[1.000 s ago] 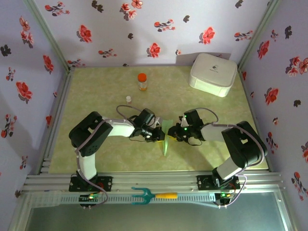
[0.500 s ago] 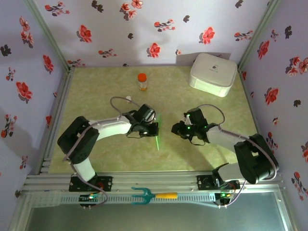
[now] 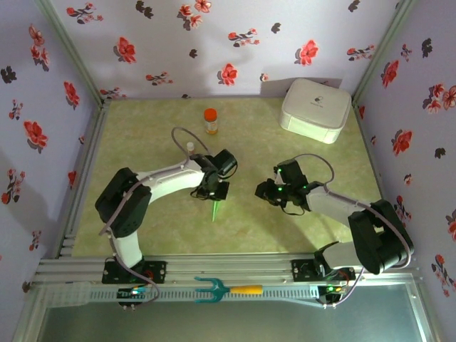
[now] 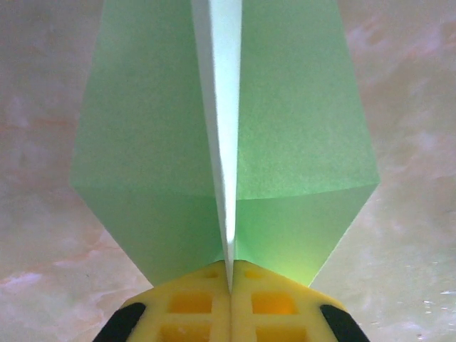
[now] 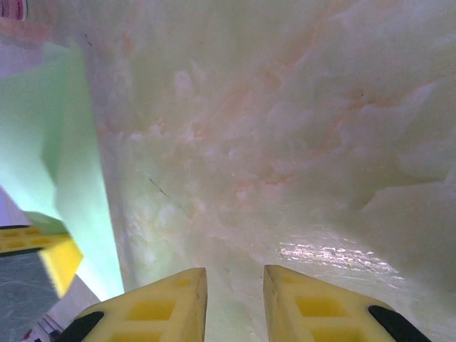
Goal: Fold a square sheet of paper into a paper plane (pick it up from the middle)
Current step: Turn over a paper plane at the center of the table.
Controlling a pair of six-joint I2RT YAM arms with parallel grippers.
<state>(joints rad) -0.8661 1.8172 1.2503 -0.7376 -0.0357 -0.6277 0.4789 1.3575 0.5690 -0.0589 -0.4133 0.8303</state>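
The paper plane [image 4: 142,142] juts forward, pinched in the left tool [image 4: 230,274].

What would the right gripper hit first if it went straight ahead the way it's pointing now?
Most likely the bare tabletop: the right gripper aims at open surface, jaws slightly parted. The paper plane sits left of that line, though depth is hard to judge.

Creased pale-green paper plane [image 4: 224,142], wings spread
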